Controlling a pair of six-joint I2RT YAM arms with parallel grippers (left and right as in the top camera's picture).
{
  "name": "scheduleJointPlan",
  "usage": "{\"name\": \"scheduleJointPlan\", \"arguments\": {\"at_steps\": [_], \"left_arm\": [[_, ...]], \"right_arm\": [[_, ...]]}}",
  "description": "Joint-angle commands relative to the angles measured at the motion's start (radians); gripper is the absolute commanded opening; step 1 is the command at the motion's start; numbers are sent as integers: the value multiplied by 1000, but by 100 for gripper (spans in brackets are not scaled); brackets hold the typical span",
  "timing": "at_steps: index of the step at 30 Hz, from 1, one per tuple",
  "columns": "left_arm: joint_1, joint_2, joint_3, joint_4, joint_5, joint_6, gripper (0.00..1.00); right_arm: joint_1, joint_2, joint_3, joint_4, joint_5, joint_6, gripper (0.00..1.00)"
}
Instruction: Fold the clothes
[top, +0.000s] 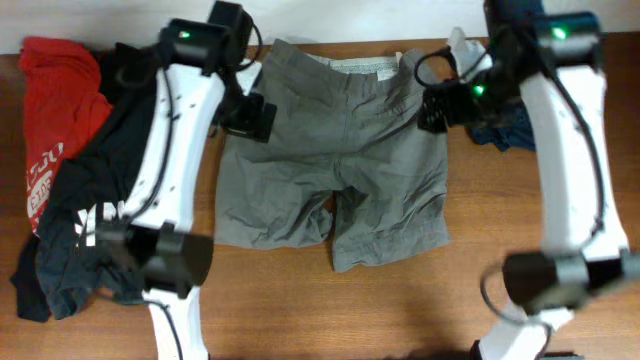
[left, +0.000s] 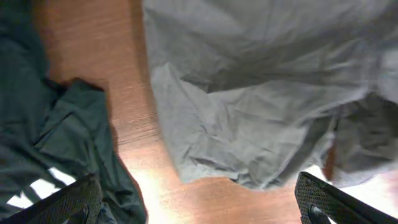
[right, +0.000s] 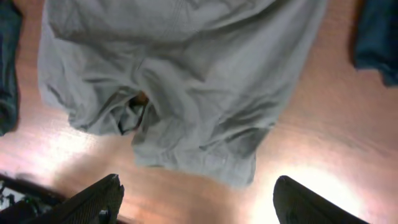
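Note:
The grey-khaki shorts (top: 335, 160) lie spread flat in the middle of the table, pale-lined waistband at the far edge, two wide legs toward the front. My left gripper (top: 250, 115) hangs above their left waist edge, open and empty; its view shows the left leg (left: 249, 118). My right gripper (top: 440, 105) hangs above their right waist edge, open and empty; its view shows both legs (right: 186, 87). The black white-printed tee (top: 85, 215) and the red tee (top: 55, 110) lie at the left. The navy garment (top: 505, 130) lies at the right.
Bare wooden table (top: 330, 310) shows in front of the shorts. A white gripper part peeks out at the far edge near the right arm. The black tee also shows in the left wrist view (left: 56, 143).

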Motion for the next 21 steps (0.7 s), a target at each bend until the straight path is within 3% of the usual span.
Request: {"name": "scheduleJointPlan", "arguments": {"at_steps": [1,10,21], "left_arm": [[-2,-54,-24,-3,28,-43,99],[-15,-85,-248,21,28,-90,99],[-39,-85,-604,368,28,-90,99]], "right_arm": [[22,-116,-135,-7,86,80,82],[25,-277,-597,113,98,153,82],[-124,-276,-1057,590,46,161,82]]}}
